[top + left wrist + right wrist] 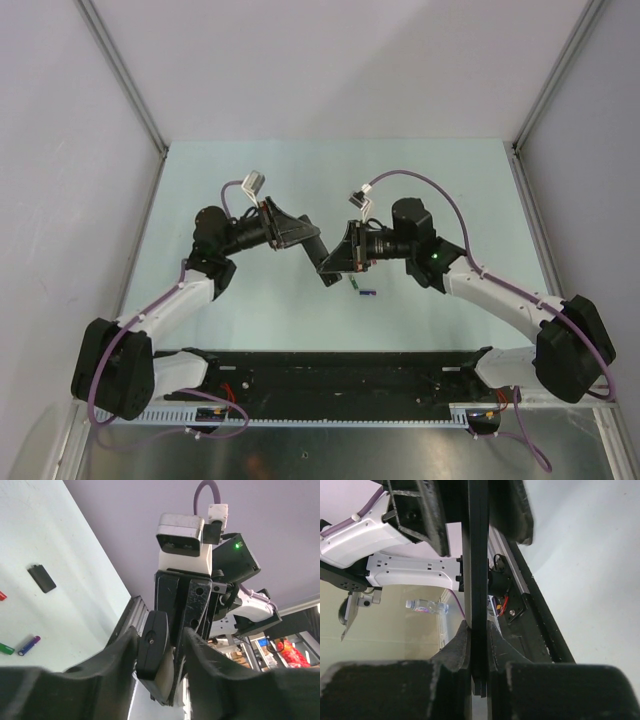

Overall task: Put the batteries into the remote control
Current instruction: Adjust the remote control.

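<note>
Right wrist shows left claw (477,530) opening and right claw (479,647) clamping the remote (479,590). Only left wrist shows the red battery (2,596) and lid (42,578).

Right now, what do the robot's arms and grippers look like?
The left arm and right arm have white links with black joints and bases. The left gripper and right gripper are black and two-fingered. A purple cable runs along each arm to a grey-white wrist camera. A green light glows near the right wrist.

Remote control (479,580) was black. Green battery (6,648), red battery (2,596), blue-purple battery (29,645) — on pale mint tabletop (300,170) — cable (199,492) purple.
</note>
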Tool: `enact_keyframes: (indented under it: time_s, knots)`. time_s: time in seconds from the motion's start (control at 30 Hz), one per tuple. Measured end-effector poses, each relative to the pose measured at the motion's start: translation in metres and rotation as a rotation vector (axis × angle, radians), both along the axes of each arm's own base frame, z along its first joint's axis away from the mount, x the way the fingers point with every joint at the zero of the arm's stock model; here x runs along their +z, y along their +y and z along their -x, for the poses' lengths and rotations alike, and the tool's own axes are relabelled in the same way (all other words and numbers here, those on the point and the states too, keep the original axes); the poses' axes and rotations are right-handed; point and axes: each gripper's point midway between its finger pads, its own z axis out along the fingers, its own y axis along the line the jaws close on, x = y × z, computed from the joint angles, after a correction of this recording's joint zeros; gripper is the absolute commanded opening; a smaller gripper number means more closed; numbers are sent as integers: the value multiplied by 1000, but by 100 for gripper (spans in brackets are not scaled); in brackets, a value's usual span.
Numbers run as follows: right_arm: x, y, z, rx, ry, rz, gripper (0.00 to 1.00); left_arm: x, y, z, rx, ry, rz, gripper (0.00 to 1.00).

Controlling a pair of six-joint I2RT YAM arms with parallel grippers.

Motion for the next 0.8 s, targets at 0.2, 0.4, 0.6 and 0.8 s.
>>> enact_keyframes:
  time_s: [0.2, 0.4, 0.6, 0.8]
  knots:
    - [1, 4, 2, -5, 9, -4, 0, 2, 1, -7, 41, 7, 9, 63]
    - [1, 5, -3, -62, 16, -23, 0, 6, -2, -2, 71, -1, 24, 59]
    - [6, 4, -7, -105, 36, -78, 0, -2, -13, 9, 75, 30, 35, 41]
    - [15, 6, -10, -131, 48, -136, 0, -2, -17, 18, 94, 40, 60, 31]
